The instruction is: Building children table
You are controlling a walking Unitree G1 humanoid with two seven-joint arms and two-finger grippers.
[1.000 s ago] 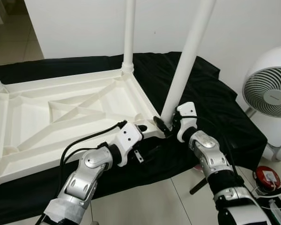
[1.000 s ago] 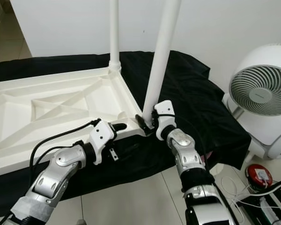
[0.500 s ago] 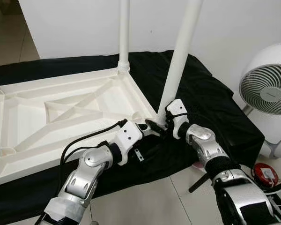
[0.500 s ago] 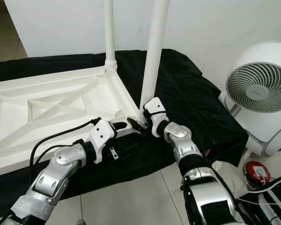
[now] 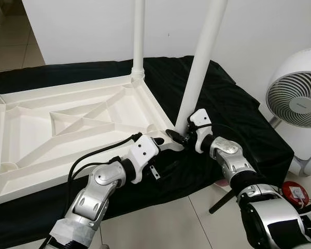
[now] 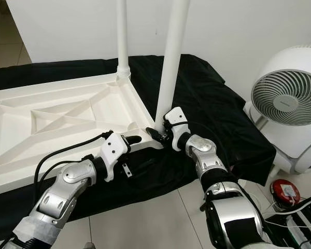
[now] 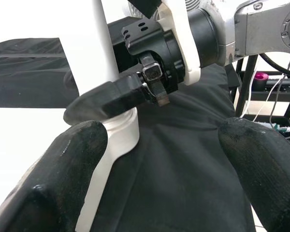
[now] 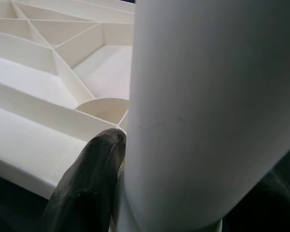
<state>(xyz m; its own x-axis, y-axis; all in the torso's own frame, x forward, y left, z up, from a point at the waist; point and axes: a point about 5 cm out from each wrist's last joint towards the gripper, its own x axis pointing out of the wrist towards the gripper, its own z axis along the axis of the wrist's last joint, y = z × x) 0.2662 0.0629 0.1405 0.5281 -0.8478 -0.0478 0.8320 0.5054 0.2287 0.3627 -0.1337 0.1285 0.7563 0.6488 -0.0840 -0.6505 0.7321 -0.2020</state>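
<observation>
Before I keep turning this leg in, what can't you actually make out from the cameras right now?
- Near leg: top cut off by the upper edge in the eye views.
- Its joint with the tabletop: seating hidden by the right tool.
- Right tool's second finger: hidden behind the leg in the right wrist view.
- Left tool: tips hard to separate in the eye views.

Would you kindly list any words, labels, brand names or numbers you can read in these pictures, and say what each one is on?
No text is readable.
Fan: a small mark on the centre hub, too small to read.
Red object on the floor: a white label, too blurred to read.
Upturned table top, table leg and black cloth: no markings seen.
</observation>
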